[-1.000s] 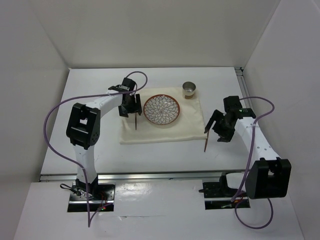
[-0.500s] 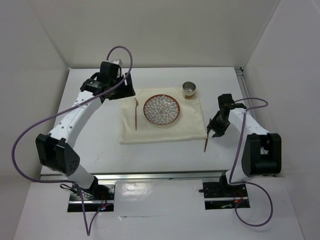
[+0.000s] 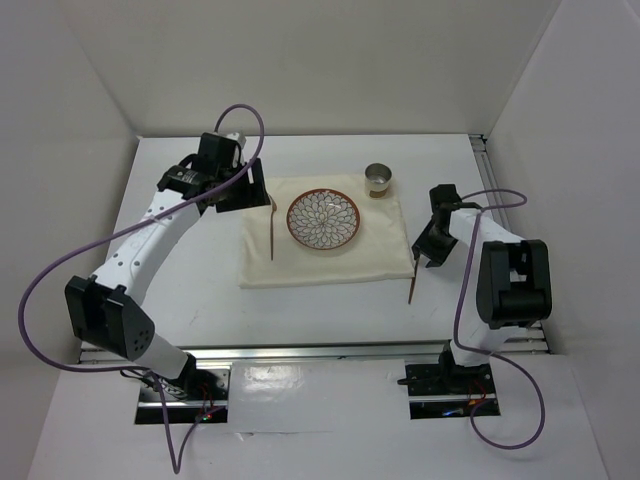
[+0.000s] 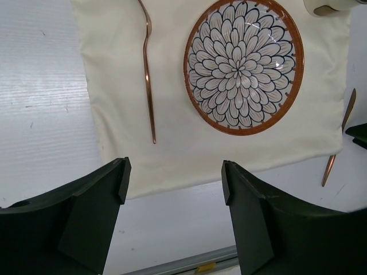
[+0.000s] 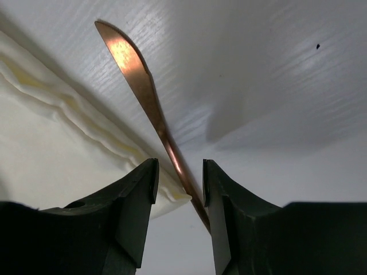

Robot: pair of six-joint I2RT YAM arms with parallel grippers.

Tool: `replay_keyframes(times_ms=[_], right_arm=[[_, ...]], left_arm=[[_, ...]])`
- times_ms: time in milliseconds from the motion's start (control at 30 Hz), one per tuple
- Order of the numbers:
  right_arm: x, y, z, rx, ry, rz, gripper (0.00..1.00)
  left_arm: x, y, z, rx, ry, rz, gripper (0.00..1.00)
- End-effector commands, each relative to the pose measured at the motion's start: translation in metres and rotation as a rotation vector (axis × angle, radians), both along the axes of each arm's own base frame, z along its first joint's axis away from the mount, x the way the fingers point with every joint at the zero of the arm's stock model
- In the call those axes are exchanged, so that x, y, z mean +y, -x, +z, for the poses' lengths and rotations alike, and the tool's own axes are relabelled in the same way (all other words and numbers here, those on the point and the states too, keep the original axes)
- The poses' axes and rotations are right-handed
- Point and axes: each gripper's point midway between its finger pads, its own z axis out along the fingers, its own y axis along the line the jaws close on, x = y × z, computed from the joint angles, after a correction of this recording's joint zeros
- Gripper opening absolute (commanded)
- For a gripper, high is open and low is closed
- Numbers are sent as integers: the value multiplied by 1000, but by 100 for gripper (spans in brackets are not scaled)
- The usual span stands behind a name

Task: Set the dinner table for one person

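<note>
Left gripper (image 4: 175, 177) backed off to far-left, fingers spread, empty. Fork (image 4: 149, 86) left lying on placemat (image 3: 330, 262), left of plate (image 3: 323, 221): fork step looks done.

Right gripper (image 5: 178, 172) dropped onto knife (image 5: 143, 86), jaws narrowed astride it, gaps showing, not clamped.

Knife on bare dinner table (image 3: 330, 305), hugging mat's right edge.

Table fills booth floor under everything.

Side wall near right arm; open room front of mat.

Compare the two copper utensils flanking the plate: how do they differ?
The slim copper utensil lies fully on the cream fabric placemat; the flat copper knife lies on the white dinner table beside it. The utensil is free; the knife sits between the right claw's fingers. Both are slim and copper-coloured.
</note>
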Motion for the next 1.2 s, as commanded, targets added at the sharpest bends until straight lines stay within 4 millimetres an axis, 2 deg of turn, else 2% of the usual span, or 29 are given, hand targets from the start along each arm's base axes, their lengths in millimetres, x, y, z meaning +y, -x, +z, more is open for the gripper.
replay_keyframes(times_ms=[0,133,300,400,500,567,600,700,733,800,833,867,967,1000,1167], right_arm=[[-13,-16,-5,-41,67,8,48],[-19,-7,-17,10,101,10,48],[-26,-2,-22,23,138,20,48],[-41,11,-22,72,218,-6,48],[-55,12,-15,82,281,-48,48],[-57,15,-7,75,290,-63,48],[-55,9,4,33,278,-67,48],[-44,4,18,-21,219,-57,48],[-42,0,25,-56,204,-57,51],[-37,-1,28,-66,182,3,54],[-29,-8,32,-103,143,44,56],[-24,-8,31,-101,123,81,61],[-17,6,14,-18,86,156,69],[-17,13,4,25,83,158,70],[-17,36,-15,118,74,112,71]], left_arm=[[-3,6,19,-51,20,-33,82],[-3,6,19,-51,20,-33,82],[-2,8,15,-42,17,-33,82],[-2,8,15,-42,17,-33,82],[-3,11,15,-40,23,-39,82],[-3,12,18,-49,26,-39,82],[-3,12,18,-49,26,-39,82],[-2,13,22,-58,29,-39,82],[-2,13,22,-58,29,-39,82],[-2,13,22,-58,29,-39,82],[-2,13,22,-58,29,-39,82],[-4,14,22,-56,35,-46,82],[-2,15,22,-59,29,-40,82],[-2,15,22,-59,29,-39,82],[-1,16,18,-51,26,-39,82]])
